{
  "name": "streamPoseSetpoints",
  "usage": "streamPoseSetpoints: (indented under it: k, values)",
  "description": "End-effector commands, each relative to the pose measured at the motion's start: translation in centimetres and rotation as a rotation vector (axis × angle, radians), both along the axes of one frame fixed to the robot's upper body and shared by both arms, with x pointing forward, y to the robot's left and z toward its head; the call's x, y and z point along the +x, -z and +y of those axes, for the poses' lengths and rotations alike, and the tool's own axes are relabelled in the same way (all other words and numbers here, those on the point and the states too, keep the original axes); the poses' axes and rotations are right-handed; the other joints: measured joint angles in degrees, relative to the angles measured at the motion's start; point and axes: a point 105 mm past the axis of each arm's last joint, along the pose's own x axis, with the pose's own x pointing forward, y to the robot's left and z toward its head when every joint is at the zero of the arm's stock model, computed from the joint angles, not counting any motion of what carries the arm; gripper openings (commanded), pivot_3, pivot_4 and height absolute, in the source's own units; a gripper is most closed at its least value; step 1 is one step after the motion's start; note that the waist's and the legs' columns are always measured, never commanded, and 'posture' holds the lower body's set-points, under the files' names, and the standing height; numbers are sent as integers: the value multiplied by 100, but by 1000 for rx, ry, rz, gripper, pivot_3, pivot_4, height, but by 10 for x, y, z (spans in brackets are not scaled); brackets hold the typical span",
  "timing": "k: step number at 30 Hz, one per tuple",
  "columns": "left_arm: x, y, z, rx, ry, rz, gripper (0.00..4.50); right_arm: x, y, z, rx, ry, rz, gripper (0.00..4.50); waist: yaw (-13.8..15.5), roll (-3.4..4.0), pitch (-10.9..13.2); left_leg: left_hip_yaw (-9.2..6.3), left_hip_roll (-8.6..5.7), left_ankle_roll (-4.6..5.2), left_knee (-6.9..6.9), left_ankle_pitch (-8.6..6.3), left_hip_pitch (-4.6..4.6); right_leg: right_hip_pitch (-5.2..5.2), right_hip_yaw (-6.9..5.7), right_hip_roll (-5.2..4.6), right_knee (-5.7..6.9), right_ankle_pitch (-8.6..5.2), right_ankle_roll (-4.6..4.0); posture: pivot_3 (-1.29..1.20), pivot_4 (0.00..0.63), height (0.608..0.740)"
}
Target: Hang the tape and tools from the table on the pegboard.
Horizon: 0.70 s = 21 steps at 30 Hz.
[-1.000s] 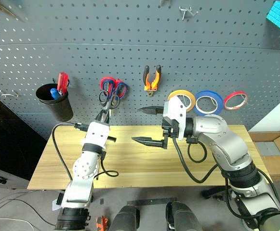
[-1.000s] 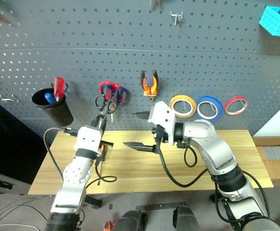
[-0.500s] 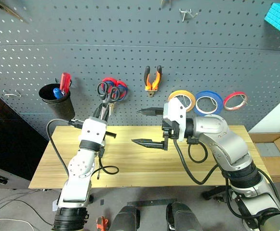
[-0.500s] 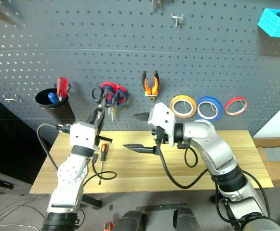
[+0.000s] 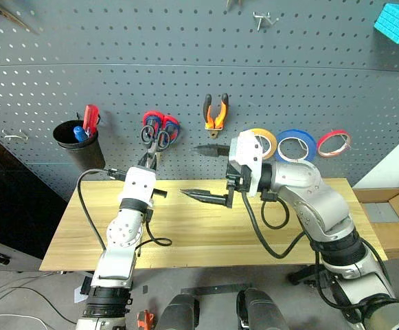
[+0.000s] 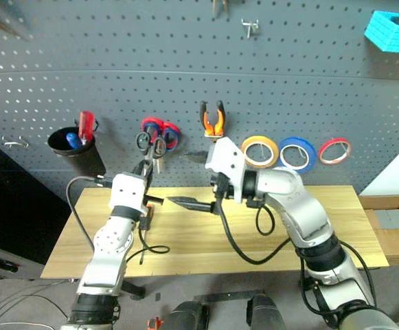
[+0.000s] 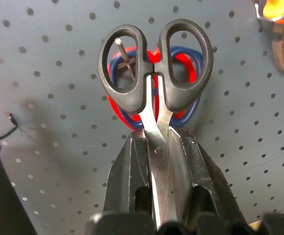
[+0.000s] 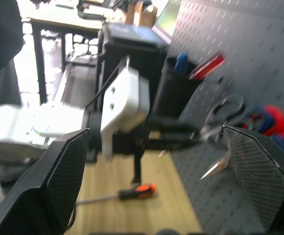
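left fingers: the left gripper (image 7: 157,161) is clamped tight on the blades of the black-handled scissors (image 7: 154,63), handles pointing up at the pegboard (image 5: 185,75)
scissors: one handle loop already sits around a metal hook (image 7: 123,50), right in front of the red-and-blue scissors (image 5: 163,126) hanging there
right fingers: the right gripper (image 5: 204,172) is spread wide with nothing in it, pointing sideways toward the left arm, hovering over the table (image 5: 206,230)
screwdriver: the orange-and-black one (image 6: 146,218) lies flat on the table just beside the left arm, pretty much tucked next to it
pliers: the orange-and-black pliers (image 5: 216,113) hang on the pegboard, above the right gripper
tape: the yellow tape (image 6: 260,151) hangs on the pegboard too, with a blue roll (image 6: 297,154) and a thin red roll (image 6: 335,150) lined up next to it
cup: a black cup (image 5: 75,141) hangs on the board off to the left, holding a red-handled screwdriver (image 5: 89,118)
extra: a blue bin (image 5: 398,22) sits up in the top corner on the right side
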Motion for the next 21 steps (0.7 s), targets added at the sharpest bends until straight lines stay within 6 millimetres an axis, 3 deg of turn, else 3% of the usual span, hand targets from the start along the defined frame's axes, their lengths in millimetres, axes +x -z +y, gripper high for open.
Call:
streamPoseSetpoints:
  k: [1, 9, 21]
  values:
    - [11, -8, -7, -4, -18, -31, 209, 2, -8, 0, 15, 16, -53, 4500, 15, 0, -7, -1, -1, 0, 0, 0, 0, 1, -1, 0, 0, 0, 0, -6, 122, 740]
    - [33, 4, -3, -34, -87, -3, 209, 11, -5, 2, 5, 64, -62, 4500, -8, -3, -20, 2, -1, -1, 2, 0, 0, -2, 1, 0, 1, 0, 0, -23, 109, 740]
    - [39, 19, 8, -56, -144, 39, 209, 18, -3, 2, 0, 94, -76, 4500, -85, 16, -118, 4, -1, -1, 2, 0, 0, -3, 4, 0, 2, 1, 1, -18, 104, 740]
